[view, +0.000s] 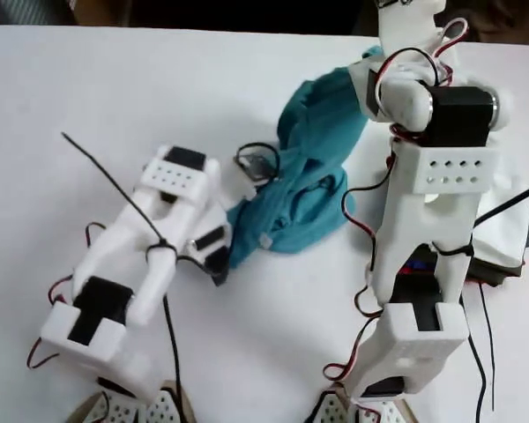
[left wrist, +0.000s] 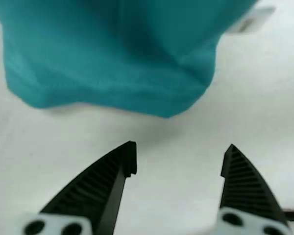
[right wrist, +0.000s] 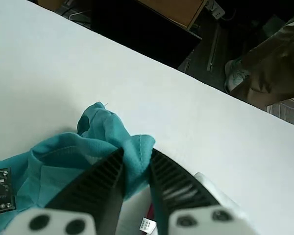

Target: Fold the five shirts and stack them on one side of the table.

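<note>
A crumpled teal shirt (view: 313, 167) lies in the middle of the white table (view: 115, 97). My left gripper (left wrist: 179, 164) is open just short of the teal shirt's folded edge (left wrist: 112, 54), low over the table, with nothing between its fingers. In the high view the left gripper (view: 225, 247) sits at the shirt's near-left corner. My right gripper (right wrist: 136, 169) is shut on a raised bunch of the teal shirt (right wrist: 103, 142), at the shirt's far right end under the right arm (view: 432, 176).
A stack of folded white and dark shirts (view: 502, 238) lies at the table's right side, partly hidden by the right arm. A small white label (left wrist: 250, 22) sticks out of the teal shirt. The table's left half is bare; its far edge (right wrist: 137, 51) borders a dark floor.
</note>
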